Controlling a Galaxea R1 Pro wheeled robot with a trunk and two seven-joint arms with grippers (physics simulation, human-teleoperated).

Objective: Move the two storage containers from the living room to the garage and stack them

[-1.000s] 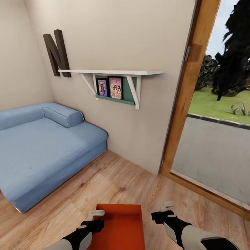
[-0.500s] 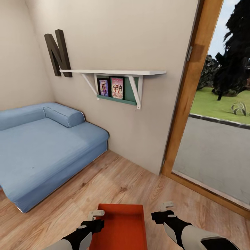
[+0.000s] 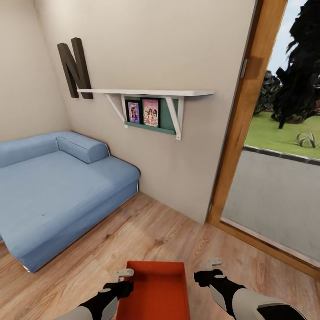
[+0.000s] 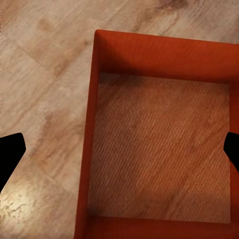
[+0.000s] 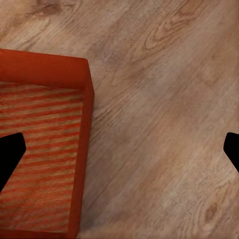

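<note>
On the plank floor [image 3: 146,231], near, between both arms: one red bin [image 3: 155,289], not yet grasped; left gripper [image 3: 123,274] and right gripper [image 3: 213,263] spread open; straddle opposite walls, clamp evenly, lift level.

Head camera sits high, angled forward and down across the room toward the blue sofa [image 3: 53,195], wall shelf [image 3: 144,93] and open doorway [image 3: 275,178]. Both wrist cameras point steeply down, close over the wood-plank flooring [image 5: 164,124]. All three views share the red-orange container [image 3: 155,291]: its open inside [image 4: 159,149] under the left wrist camera, one corner [image 5: 45,144] under the right.
</note>
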